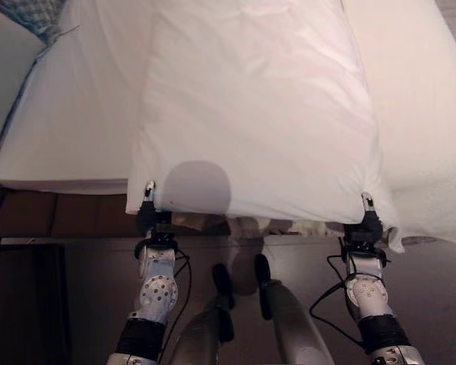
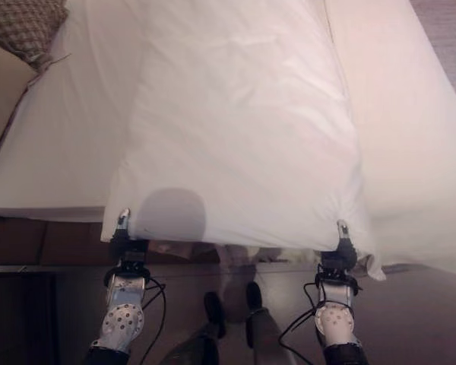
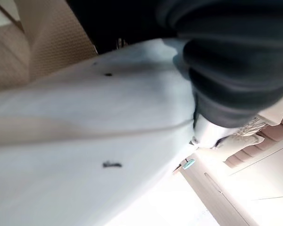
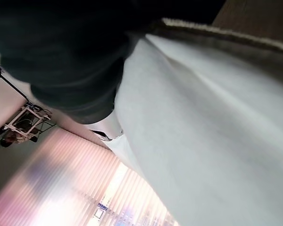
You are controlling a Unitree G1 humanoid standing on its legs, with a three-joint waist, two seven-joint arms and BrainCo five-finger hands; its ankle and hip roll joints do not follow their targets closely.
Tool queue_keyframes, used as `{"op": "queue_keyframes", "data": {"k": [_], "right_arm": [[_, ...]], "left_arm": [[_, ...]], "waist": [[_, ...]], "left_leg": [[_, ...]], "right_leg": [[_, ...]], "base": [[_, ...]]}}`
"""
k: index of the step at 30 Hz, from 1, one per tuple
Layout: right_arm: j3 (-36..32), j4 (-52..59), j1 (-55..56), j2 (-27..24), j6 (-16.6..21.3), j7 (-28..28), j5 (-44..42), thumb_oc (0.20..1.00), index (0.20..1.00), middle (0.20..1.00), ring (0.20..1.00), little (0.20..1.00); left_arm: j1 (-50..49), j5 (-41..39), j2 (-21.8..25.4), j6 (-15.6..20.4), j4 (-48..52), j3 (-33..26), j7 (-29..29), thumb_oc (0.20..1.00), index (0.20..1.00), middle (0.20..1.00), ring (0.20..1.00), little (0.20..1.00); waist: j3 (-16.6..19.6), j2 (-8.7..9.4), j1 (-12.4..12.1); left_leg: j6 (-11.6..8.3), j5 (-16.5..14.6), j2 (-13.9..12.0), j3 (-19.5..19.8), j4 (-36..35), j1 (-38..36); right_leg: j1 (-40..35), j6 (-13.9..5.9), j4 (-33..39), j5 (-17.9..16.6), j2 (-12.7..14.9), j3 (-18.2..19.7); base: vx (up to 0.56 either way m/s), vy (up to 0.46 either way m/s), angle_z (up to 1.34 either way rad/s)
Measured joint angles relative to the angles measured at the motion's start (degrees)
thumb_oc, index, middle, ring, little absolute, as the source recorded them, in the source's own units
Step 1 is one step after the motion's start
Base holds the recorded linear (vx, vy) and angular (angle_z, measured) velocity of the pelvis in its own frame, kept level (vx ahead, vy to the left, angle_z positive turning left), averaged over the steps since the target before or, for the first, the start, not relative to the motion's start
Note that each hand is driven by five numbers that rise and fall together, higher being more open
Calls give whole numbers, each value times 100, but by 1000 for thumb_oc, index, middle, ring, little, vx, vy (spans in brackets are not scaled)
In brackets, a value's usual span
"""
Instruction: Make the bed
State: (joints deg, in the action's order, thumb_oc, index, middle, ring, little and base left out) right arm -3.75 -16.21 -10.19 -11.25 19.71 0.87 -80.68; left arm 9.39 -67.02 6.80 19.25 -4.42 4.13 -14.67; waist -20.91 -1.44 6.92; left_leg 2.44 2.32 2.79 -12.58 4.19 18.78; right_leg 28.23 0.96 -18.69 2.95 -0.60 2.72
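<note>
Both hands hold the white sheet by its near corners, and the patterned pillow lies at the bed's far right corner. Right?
Not quite. The left hand and right hand do hold the sheet by its near corners, but the left eye view shows the pillow at the far left.

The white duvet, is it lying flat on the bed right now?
No, each robot hand, left and right, holds the white duvet up by its near edge.

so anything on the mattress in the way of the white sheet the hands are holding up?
Nothing visible. The white sheet hangs between the left hand and right hand, each pinching a near corner. The mattress beside it looks bare; a patterned pillow sits off at the far left corner.
</note>
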Motion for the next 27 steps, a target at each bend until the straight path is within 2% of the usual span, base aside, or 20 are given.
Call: {"op": "queue_keyframes", "data": {"k": [5,6,8,11,12,13,14,15,16,17,19,21,23,24,26,27], "right_arm": [[-23,-12,75,-110,7,-2,-3,200,200,200,200,200],[-39,-36,89,-114,28,-6,-7,200,200,200,200,200],[-53,-91,114,-134,34,-7,-49,200,200,200,200,200],[-63,-112,25,-193,34,-7,-52,200,200,200,200,200],[-140,-170,-13,-117,63,-11,-97,200,200,200,200,200],[-154,-164,-29,-91,72,-11,-105,200,200,200,200,200],[-151,-168,-36,-94,78,-11,-105,200,200,200,200,200],[-116,-289,-33,-102,81,-6,-145,200,200,200,200,200],[-106,-334,-76,-84,80,-5,-173,200,200,200,200,200],[-114,-353,-78,-91,81,4,-205,200,200,200,200,200],[-112,-354,-97,-103,82,3,-223,200,200,200,200,200],[-105,-318,-96,-88,111,-24,-224,200,200,200,200,200],[-128,-285,-149,-36,181,-46,-231,200,200,200,200,200],[-229,-302,-106,-22,216,-35,-235,200,200,200,200,200],[-343,-284,-64,-49,252,-47,-323,200,200,200,200,200],[-246,-251,-11,-100,246,-45,-325,200,200,200,200,200]], "left_arm": [[-71,-9,-175,-2,-39,61,-60,200,200,200,200,200],[-70,-12,-208,-3,-34,138,-67,200,200,200,200,200],[-63,-12,-207,-3,-18,164,-67,200,200,200,200,200],[-71,-12,-241,-17,-14,172,-67,200,200,200,200,200],[85,-13,-162,-86,9,182,-67,200,200,200,200,200],[134,-12,-161,-90,9,181,-67,200,200,200,200,200],[171,-12,-177,-90,10,179,-72,200,200,200,200,200],[164,-12,-217,-78,10,152,-77,200,200,200,200,200],[156,-12,-215,-64,7,135,-84,200,200,200,200,200],[153,-13,-248,-56,-12,138,-109,200,200,200,200,200],[110,-13,-293,-48,-11,140,-116,200,200,200,200,200],[117,-13,-328,-16,-8,149,-117,200,200,200,200,200],[133,-14,-280,9,-37,206,-106,200,200,200,200,200],[173,-13,-244,5,-113,279,-52,200,200,200,200,200],[181,-23,-245,-55,-186,496,19,200,200,200,200,200],[161,-24,-179,-14,-269,573,80,200,200,200,200,200]], "waist": [[69,-253,-60],[67,-283,-17],[63,-303,-104],[55,-336,-138],[32,-52,-135],[33,16,-160],[33,25,-204],[27,35,-352],[29,31,-324],[27,23,-305],[32,15,-300],[37,5,-308],[46,-12,-309],[37,-2,-299],[32,-7,-217],[30,14,-109]], "left_leg": [[-78,32,-54,104,-6,3],[-143,65,-44,230,35,-6],[-244,52,-44,439,68,12],[-293,81,-98,573,61,60],[-687,18,-62,810,551,483],[-764,-38,-197,1023,605,591],[-790,-54,-333,1403,622,631],[-901,-100,-790,2290,628,558],[-955,-130,-1039,2436,559,548],[-976,-145,-1346,2380,300,487],[-963,-141,-1542,2017,25,382],[-952,-137,-1499,1750,-5,282],[-958,-134,-1259,1787,115,318],[-1031,-15,-993,1692,295,318],[-808,-45,-592,1445,470,347],[-718,-97,-423,1252,670,394]], "right_leg": [[-123,26,154,-48,-67,-33],[-185,38,175,-37,-34,-45],[-174,42,127,3,-63,-47],[-58,111,-54,68,-55,-118],[18,317,76,-76,285,-99],[11,303,160,-164,323,-74],[11,312,166,-179,312,-73],[45,325,27,-136,145,-6],[69,264,-46,-54,103,-16],[126,235,-160,35,71,-30],[154,223,-225,71,54,-49],[168,107,-201,46,58,-142],[162,3,-141,-43,77,-166],[158,-125,-139,-60,240,-154],[74,-487,-160,-4,697,-11],[22,-579,-67,-94,783,-19]], "base": [[-57,-139,7],[-56,-46,32],[-37,-35,13],[-61,3,22],[-14,63,45],[-1,129,39],[22,202,-17],[42,279,-29],[71,382,-30],[76,421,-9],[68,480,-10],[31,545,-15],[81,639,-2],[79,493,36],[141,736,38],[129,733,-19]]}}
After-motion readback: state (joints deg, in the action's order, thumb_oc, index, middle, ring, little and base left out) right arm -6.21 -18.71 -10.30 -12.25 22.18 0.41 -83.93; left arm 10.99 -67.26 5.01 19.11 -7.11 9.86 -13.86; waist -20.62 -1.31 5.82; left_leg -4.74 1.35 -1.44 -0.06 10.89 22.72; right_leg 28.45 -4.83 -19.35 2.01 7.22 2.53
